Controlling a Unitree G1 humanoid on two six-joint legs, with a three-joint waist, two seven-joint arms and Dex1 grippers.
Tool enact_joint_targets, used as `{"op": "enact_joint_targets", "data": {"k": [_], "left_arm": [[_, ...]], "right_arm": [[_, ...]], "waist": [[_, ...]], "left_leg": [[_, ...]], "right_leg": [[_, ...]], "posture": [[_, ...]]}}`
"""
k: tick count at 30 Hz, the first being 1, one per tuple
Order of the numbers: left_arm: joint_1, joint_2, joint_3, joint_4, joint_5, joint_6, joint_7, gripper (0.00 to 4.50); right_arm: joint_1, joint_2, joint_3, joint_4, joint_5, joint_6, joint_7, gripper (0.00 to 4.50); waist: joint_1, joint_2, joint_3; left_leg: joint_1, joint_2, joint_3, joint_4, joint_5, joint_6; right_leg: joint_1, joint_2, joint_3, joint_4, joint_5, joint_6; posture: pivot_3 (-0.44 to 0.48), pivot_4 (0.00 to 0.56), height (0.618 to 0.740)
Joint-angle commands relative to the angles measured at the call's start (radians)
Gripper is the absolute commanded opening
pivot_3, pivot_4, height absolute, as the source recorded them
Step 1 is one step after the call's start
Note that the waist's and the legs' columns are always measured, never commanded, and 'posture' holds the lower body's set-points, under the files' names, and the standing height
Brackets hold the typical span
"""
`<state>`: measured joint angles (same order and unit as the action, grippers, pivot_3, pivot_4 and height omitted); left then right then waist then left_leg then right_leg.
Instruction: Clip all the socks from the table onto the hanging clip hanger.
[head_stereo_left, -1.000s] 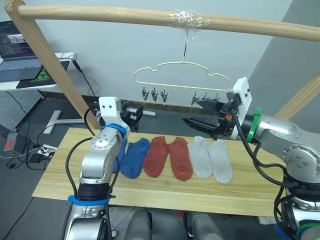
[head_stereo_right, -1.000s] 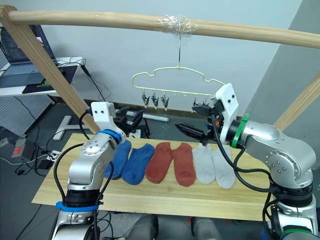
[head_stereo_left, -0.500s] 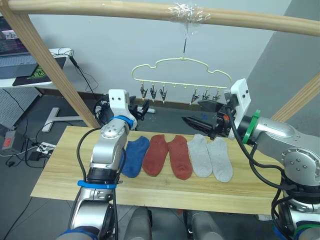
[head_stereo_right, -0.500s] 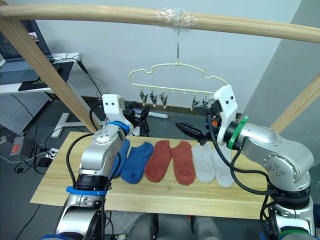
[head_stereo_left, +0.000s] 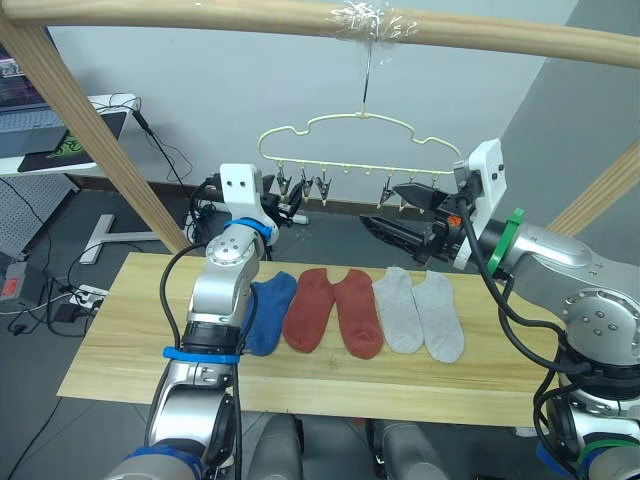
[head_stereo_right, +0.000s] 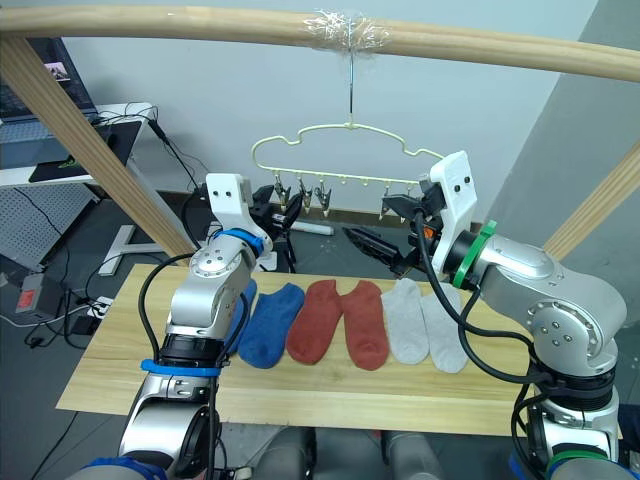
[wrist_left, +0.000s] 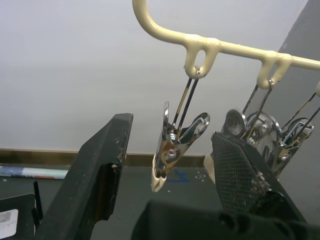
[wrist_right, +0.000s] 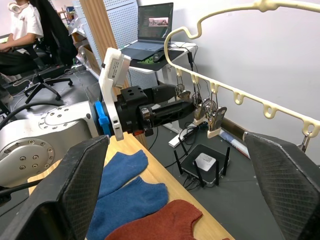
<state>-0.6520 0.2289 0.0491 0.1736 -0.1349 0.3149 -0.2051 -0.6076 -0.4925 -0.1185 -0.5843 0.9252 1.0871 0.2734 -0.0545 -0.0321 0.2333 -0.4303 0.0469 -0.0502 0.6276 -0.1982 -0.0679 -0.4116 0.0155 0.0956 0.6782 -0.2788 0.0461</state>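
On the bench (head_stereo_left: 120, 350), a top of pale wooden planks, I see the socks (head_stereo_left: 345, 312) lying side by side in a row: blue at my left, rust-red in the middle, light grey at my right. One blue sock is partly hidden behind my left arm. The clip hanger (head_stereo_left: 345, 150) hangs by its hook from a thick wooden pole (head_stereo_left: 200, 15) across the top, above and behind the socks.

My left pincer (wrist_left: 170, 165) is raised to the hanger with its fingers partly open on either side of one metal clip (wrist_left: 175, 147), gripping nothing. My right pincer (head_stereo_left: 395, 215) hovers near the clips at the hanger's other end, wide open and empty.

Behind the bench are a grey wall, a dark floor with cables, and a desk (head_stereo_left: 60, 165) with a laptop (wrist_right: 154, 25). A seated person (wrist_right: 22, 35) shows in the right wrist view.
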Motion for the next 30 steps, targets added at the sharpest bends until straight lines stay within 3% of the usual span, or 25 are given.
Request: {"op": "enact_joint_targets", "data": {"k": [1,19,27,30], "left_arm": [[-0.032,-0.006,0.015,-0.013,0.006,-0.033,0.016,2.85],[-0.067,-0.030,0.033,0.039,-0.003,-0.054,0.019,2.85],[-0.089,-0.036,0.039,0.056,-0.006,-0.068,0.013,0.49],[-0.093,-0.033,0.041,0.055,-0.007,-0.067,0.012,0.28]], "right_arm": [[0.000,-0.007,-0.024,-0.028,0.019,-0.017,-0.003,4.50],[0.031,-0.015,-0.032,-0.048,0.032,-0.013,-0.024,4.50],[0.042,-0.019,-0.032,-0.056,0.043,-0.013,-0.038,4.50],[0.044,-0.019,-0.031,-0.056,0.046,-0.015,-0.042,4.50]], "waist": [[0.000,0.000,0.000],[-0.003,0.000,0.010],[-0.003,-0.001,0.018],[-0.003,-0.001,0.018]], "left_leg": [[0.000,0.000,0.000,0.000,0.000,0.000],[-0.001,0.000,0.000,0.000,0.000,0.000],[-0.002,0.000,0.000,0.000,0.000,0.000],[-0.002,0.000,0.000,0.000,0.000,0.000]], "right_leg": [[0.000,0.000,0.000,0.000,0.000,0.000],[0.000,0.000,0.000,0.000,0.000,0.000],[-0.002,0.000,0.000,0.000,0.000,0.001],[-0.003,0.000,0.000,0.000,-0.001,0.001]], "posture": [[-0.061,0.237,0.740],[-0.079,0.245,0.740],[-0.085,0.250,0.740],[-0.081,0.249,0.740]]}}
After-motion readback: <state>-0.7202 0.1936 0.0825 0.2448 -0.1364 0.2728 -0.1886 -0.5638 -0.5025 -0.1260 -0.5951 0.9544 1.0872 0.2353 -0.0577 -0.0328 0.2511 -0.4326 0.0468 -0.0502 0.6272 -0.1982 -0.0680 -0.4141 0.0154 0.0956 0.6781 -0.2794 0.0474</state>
